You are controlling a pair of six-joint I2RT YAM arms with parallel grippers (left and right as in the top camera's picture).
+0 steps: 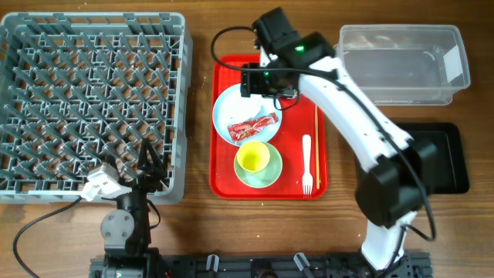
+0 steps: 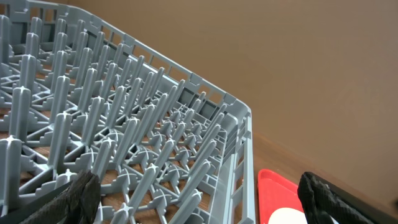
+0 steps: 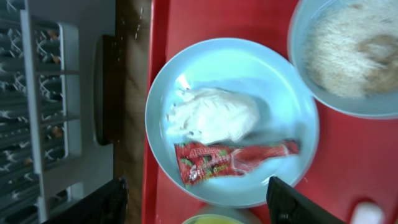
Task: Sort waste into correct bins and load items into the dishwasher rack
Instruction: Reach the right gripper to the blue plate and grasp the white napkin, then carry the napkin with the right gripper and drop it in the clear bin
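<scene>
A pale blue plate (image 1: 231, 108) (image 3: 273, 93) lies on a red tray and carries a shiny red wrapper (image 1: 252, 127) (image 3: 233, 158) and a crumpled white tissue (image 3: 214, 115). My right gripper (image 1: 266, 83) (image 3: 196, 208) hovers open over the plate, its fingers (image 3: 298, 204) high above the plate's far rim, holding nothing. A blue bowl (image 3: 354, 50) of rice crumbs sits beside the plate, hidden under the arm from overhead. The yellow cup (image 1: 252, 157) stands in the green saucer (image 1: 266, 176). My left gripper (image 1: 148, 164) (image 2: 199, 208) stays open and empty above the grey rack's (image 1: 93, 100) (image 2: 155, 124) near right corner.
A white fork (image 1: 307, 164) and wooden chopsticks (image 1: 316, 143) lie along the right side of the red tray (image 1: 224, 181). The clear tub (image 1: 405, 62) stands at the back right, with the black tray (image 1: 440, 158) in front of it, partly under the right arm.
</scene>
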